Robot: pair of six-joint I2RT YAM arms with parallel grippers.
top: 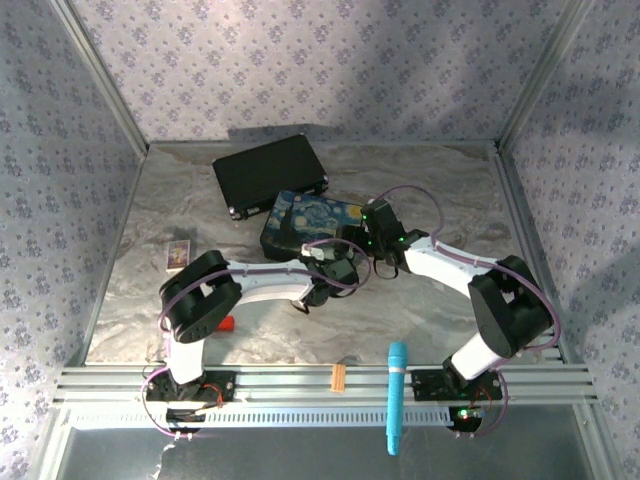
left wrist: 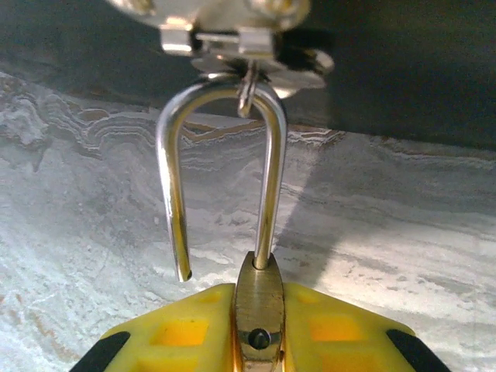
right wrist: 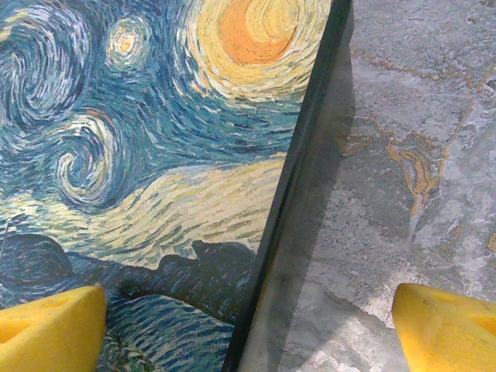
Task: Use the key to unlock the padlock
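One shackle (left wrist: 172, 201) leg hangs free; my left hand (left wrist: 259, 294) pinches the padlock (left wrist: 260, 314) at 6 o'clock, shackle hooked in the latch (left wrist: 232, 39) at 12. My right hand (right wrist: 248, 333) gapes over the painted box (right wrist: 139, 155). Any crooked pull could snag and drag the box.

Padlock (left wrist: 260, 298) body looks like brass, a dull gold with a slight sheen. Its shackle (left wrist: 267, 178) is polished silver metal, properly mirror shiny. The yellow fingers (left wrist: 182, 333) either side of it look like matt plastic. The table (left wrist: 403, 232) is a smooth marble-pattern surface with a soft sheen. The box (right wrist: 155, 155) lid is all visible brush strokes, with a glossy black edge (right wrist: 302, 178). The case (top: 270, 172) at the back is matt black, and the rails (top: 300, 385) are bare ribbed metal.
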